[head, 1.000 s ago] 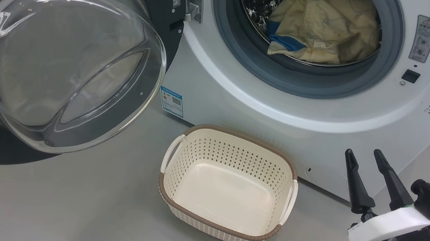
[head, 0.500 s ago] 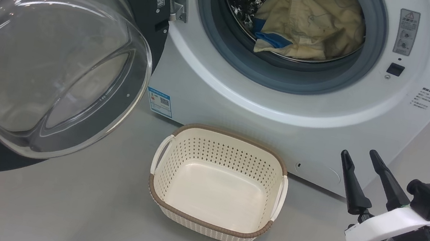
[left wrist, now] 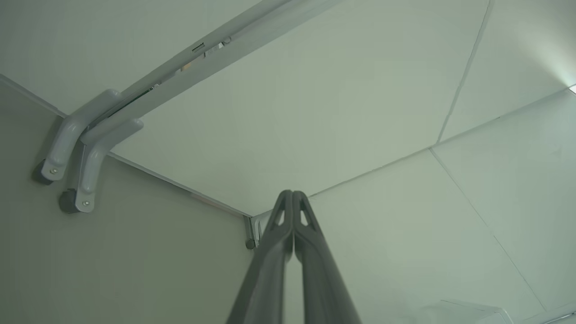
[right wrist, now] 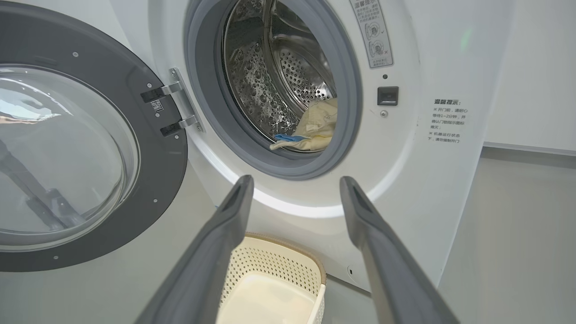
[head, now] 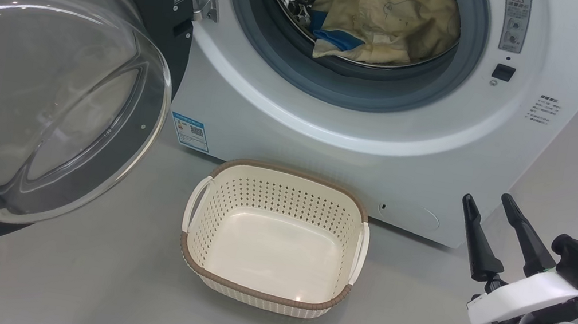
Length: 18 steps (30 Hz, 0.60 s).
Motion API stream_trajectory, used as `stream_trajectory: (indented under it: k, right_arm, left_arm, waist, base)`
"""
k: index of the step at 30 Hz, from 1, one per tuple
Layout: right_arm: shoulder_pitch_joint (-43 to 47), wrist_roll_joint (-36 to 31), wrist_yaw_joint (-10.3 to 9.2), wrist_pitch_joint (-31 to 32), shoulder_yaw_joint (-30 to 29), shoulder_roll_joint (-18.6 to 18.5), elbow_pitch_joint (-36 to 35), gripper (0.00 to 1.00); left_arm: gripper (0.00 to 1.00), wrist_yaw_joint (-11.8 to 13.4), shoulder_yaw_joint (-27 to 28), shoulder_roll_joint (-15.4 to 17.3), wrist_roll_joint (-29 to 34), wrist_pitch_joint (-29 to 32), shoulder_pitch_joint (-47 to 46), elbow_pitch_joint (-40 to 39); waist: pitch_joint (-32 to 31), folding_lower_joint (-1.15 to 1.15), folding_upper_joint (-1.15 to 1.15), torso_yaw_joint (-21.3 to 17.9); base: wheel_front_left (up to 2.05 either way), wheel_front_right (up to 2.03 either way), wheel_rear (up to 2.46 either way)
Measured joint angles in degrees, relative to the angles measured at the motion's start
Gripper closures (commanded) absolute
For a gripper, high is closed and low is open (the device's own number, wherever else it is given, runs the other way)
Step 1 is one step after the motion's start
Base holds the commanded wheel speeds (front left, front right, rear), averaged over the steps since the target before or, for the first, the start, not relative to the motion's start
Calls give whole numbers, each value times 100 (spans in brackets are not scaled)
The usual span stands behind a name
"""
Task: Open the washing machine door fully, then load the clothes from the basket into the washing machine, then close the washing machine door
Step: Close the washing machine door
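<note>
Inside the washing machine (head: 325,150): the clothes (head: 392,22); door (head: 45,89) wide. Our right gripper (head: 487,197) spread, left gripper (left wrist: 292,194) pinched. Our view and left arm shifted.

Bright even light, glare on door (head: 40,88)

The washing machine door (head: 34,87) is glossy glass, the basket (head: 282,201) perforated plastic, the clothes (head: 386,21) cloth.
</note>
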Motion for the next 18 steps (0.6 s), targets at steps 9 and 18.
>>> stream_trajectory:
  k: [9, 18]
  right_arm:
    - [1, 0, 0, 0, -54, -15, 10, 0]
    - [1, 0, 0, 0, -58, -16, 41, 0]
  left_arm:
    - [100, 123, -65, 108, -104, 573, -98, 521]
    - [100, 146, -390, 240, -327, 1338, -113, 902]
  waist:
    - [44, 0, 0, -89]
    - [35, 0, 0, -114]
  base:
    - [0, 0, 0]
    - [0, 0, 0]
